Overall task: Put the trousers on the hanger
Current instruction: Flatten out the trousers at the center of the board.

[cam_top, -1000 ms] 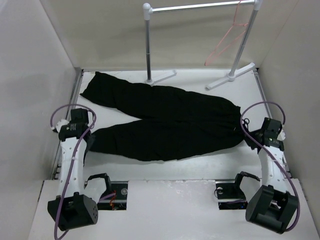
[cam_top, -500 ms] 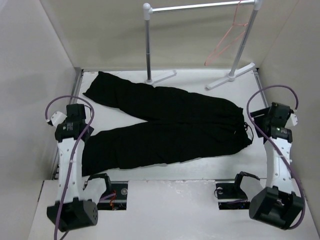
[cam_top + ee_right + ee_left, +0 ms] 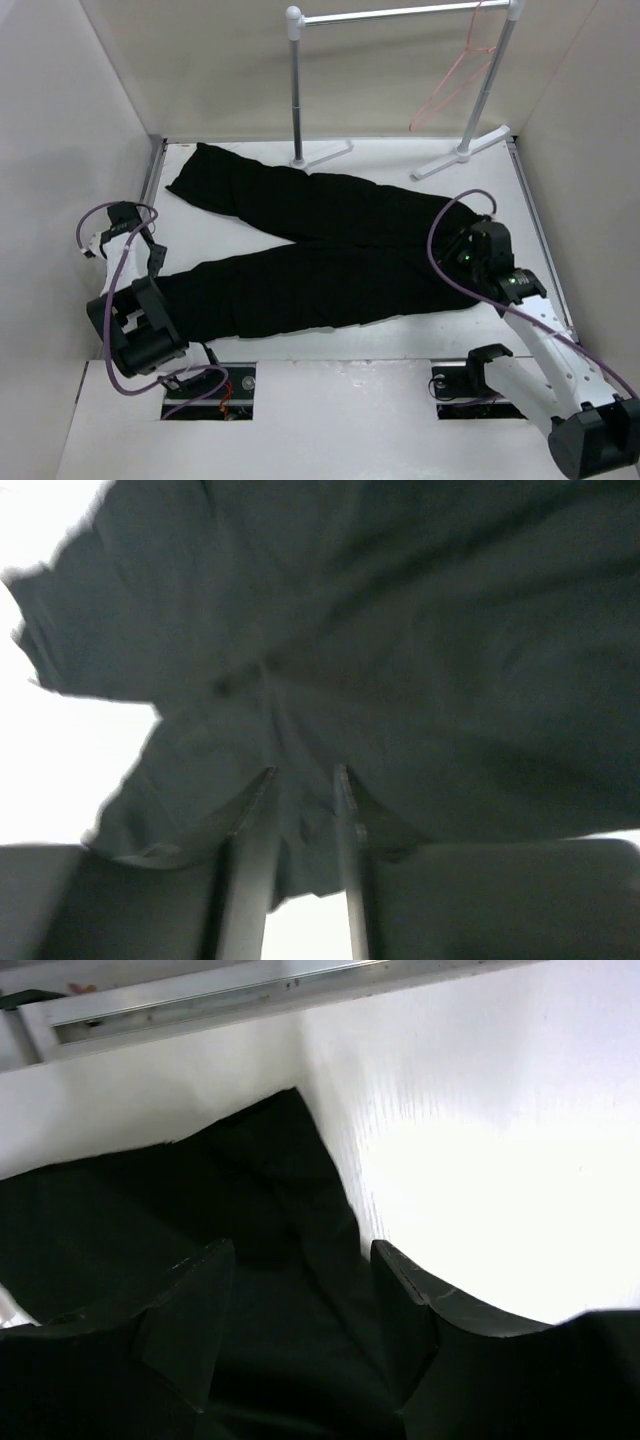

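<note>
I see the black trousers point(image 3: 330, 250) lying flat on the white table point(image 3: 385, 160), waist to the right and legs to the left. The pink hanger point(image 3: 450, 85) hangs on the garment rack point(image 3: 400, 13) at the far right. My left gripper point(image 3: 300, 1265) is spread above a leg end. My right gripper point(image 3: 298, 780) is over the waist with only a narrow gap between its fingers. I cannot tell whether it pinches cloth.

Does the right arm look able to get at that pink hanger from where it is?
Probably yes, though it is a stretch. The hanger hangs from the rack rail at the far right, nothing stands between, but the right tool is down at the waist of the trousers.
</note>
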Tool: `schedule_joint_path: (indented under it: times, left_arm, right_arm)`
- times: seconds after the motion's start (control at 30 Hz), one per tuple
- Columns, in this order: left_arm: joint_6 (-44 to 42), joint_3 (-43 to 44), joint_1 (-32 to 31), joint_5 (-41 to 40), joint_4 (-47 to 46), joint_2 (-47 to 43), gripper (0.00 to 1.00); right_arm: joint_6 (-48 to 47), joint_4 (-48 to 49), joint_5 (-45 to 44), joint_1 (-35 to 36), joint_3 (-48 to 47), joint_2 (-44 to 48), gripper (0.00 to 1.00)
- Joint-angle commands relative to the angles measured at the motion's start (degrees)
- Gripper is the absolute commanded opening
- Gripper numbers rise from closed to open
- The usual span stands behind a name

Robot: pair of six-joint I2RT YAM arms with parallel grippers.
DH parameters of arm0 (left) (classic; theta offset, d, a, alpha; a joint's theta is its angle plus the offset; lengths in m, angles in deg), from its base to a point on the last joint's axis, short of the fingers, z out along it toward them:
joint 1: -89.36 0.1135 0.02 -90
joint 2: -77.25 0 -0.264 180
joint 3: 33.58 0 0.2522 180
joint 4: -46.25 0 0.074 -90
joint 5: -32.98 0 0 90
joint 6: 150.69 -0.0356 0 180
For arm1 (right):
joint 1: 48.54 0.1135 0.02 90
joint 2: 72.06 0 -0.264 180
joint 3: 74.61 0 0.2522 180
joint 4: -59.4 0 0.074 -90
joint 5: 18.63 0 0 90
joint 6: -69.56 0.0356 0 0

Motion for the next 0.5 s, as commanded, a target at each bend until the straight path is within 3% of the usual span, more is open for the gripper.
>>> schedule_joint_path:
  times: [0.0,0.17,0.27,0.37,0.47]
  left_arm:
    - [0.9,-0.4,0.8,2.1,-5.9,2.2,0.54]
    - [0.9,1.0,0.9,2.0,-8.1,8.4,0.46]
    - [0.9,1.0,0.9,1.8,-9.7,10.7,0.34]
    - [0.9,2.5,1.3,1.8,-9.9,13.3,0.11]
    - [1.3,6.9,1.1,1.7,-9.1,14.2,0.02]
  right_arm:
    - [-2.5,3.0,2.3,4.1,2.7,1.4,0.41]
    - [-2.7,3.8,2.8,7.5,5.4,3.1,0.47]
    - [-2.9,3.3,2.8,7.5,6.1,3.8,0.48]
    - [-2.8,2.7,2.8,6.6,7.1,4.8,0.52]
    - [-2.7,1.5,2.1,5.3,8.0,5.1,0.57]
